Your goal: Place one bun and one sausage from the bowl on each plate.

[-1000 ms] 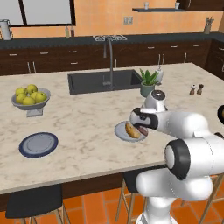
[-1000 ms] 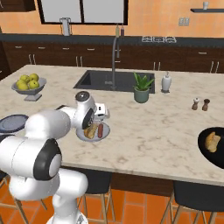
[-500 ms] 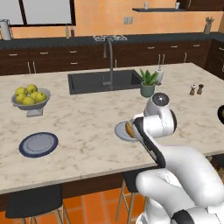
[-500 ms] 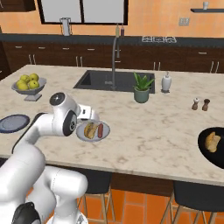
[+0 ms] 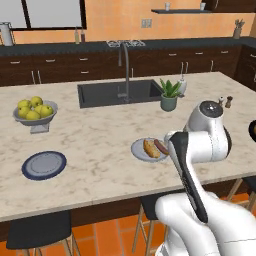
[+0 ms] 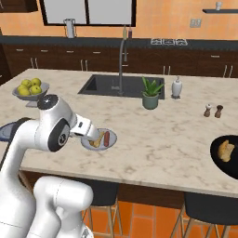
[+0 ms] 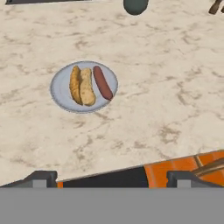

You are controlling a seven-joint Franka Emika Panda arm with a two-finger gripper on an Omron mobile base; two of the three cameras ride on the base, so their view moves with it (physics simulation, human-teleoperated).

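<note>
Bun (image 7: 82,85): on pale plate (image 7: 61,97), upper left of hand view, touching nothing of the gripper.
Sausage (image 7: 103,82): same plate, just right of bun.
Gripper (image 7: 109,177): fingertips wide apart at bottom edge, empty, well clear of plate.
Bowl (image 6: 218,160): right edge of right base view, one bun (image 6: 226,150) inside.
Blue-rimmed plate (image 5: 44,165): lower left, left base view.

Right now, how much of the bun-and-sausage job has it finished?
About half. The pale plate already carries a bun and a sausage. The pincer is open with nothing in hand. The blue-rimmed plate is bare, and the black bowl at the counter's far end shows a bun to fetch; I cannot make out a sausage there.
</note>
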